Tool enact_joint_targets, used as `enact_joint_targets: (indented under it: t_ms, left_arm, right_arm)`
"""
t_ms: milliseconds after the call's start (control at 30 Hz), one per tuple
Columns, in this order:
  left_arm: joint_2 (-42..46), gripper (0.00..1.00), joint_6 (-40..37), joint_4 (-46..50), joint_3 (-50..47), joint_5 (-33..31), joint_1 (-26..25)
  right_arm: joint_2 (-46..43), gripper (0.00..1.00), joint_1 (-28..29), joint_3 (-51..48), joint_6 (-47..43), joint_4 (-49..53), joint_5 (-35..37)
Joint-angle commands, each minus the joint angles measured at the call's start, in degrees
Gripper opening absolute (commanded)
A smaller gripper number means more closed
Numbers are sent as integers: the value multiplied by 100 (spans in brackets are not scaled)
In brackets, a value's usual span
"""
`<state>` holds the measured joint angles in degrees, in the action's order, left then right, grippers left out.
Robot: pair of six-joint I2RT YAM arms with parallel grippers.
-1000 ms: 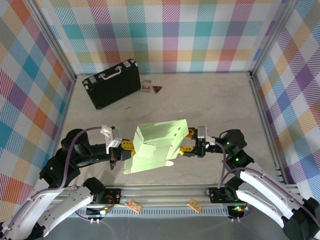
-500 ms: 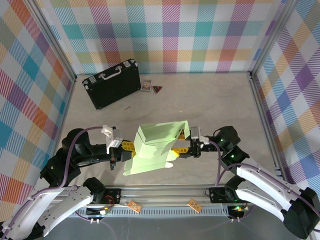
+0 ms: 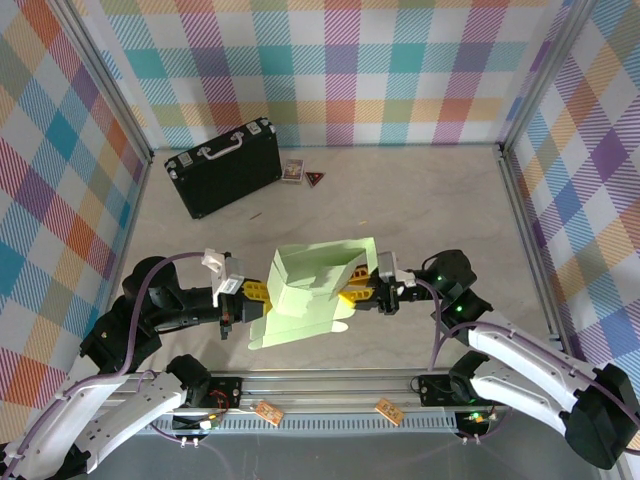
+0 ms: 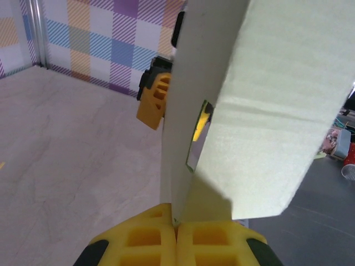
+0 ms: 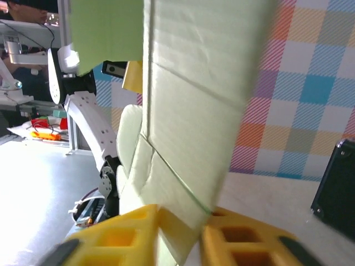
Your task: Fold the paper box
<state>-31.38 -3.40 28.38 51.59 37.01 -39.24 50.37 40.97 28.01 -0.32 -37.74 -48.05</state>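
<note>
Top external: the paper box (image 3: 315, 290) is held partly folded over the counter (image 3: 430, 210). The left gripper jaws are clenched on one card edge, the right gripper jaws still closing on the opposite edge. The card is judged light, thin and crease-prone; grasping near the score lines is advised.

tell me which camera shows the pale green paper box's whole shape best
Top external: the whole pale green card box, half-folded, shows between the left hand and right hand. Both wrist views catch close-up panels.
</note>
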Motion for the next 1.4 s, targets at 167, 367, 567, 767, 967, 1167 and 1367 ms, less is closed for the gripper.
enact_joint_targets:
  t_ms: [167, 367, 567, 767, 967, 1167, 1367]
  left_arm:
    - [97, 0, 1, -213, 21, 177, -6]
    - [87, 0, -24, -177, -1, 144, -11]
    - [120, 0, -36, -153, -41, 71, -11]
    - [149, 0, -24, -137, -64, -18, -9]
    - [123, 0, 97, -158, -111, -445, -10]
    - [-153, 29, 292, 276, -122, -1573, -5]
    - [-331, 73, 792, 959, -31, -2549, -9]
  right_arm:
    - [-16, 0, 78, 231, 588, -208, -263]
    - [-209, 0, 78, 231, 463, 8, -57]
    - [-233, 0, 78, 222, 603, -40, 234]
    - [-197, 0, 78, 180, 737, -145, 375]
    - [-229, 0, 77, 272, 703, 115, 455]
    - [-337, 0, 62, 349, 328, 1167, 1031]
    - [-313, 0, -138, 275, 10, 1877, 1546]
